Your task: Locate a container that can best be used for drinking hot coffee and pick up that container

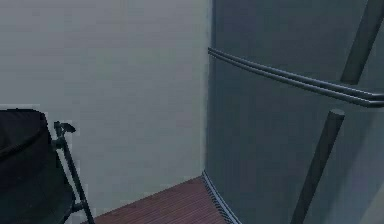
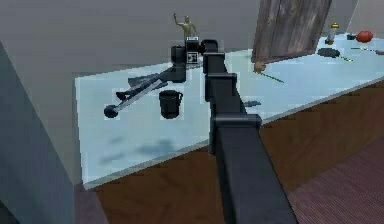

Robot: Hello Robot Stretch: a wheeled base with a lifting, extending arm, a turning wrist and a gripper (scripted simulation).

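A: Where is the cup?

B: Near the middle of the arm side view. A dark cup stands upright on the pale counter, just left of the arm.

A: And the gripper?

B: The wrist is at top centre, near a small statue, and the gripper reaches down-left from it, its fingertips left of the cup. I cannot tell its state or whether it holds anything.

A: What could go wrong?

B: Mostly a knock, I think. The cup is so close to the arm that a turn of the base could swing the bar into it and tip it or push it away.

A: Anything else in the way?

B: The gripper itself slants down at centre left, just beside the cup. Its fingers could snag the cup and drag it along. The statue is a risk too, since a wrist turn up there might topple it.

A: And the base?

B: In the forward view a fridge fills the right half and a dark chair sits at lower left. Both look close, so lining up by driving ahead could bump one of them. I would sooner move the arm than the base
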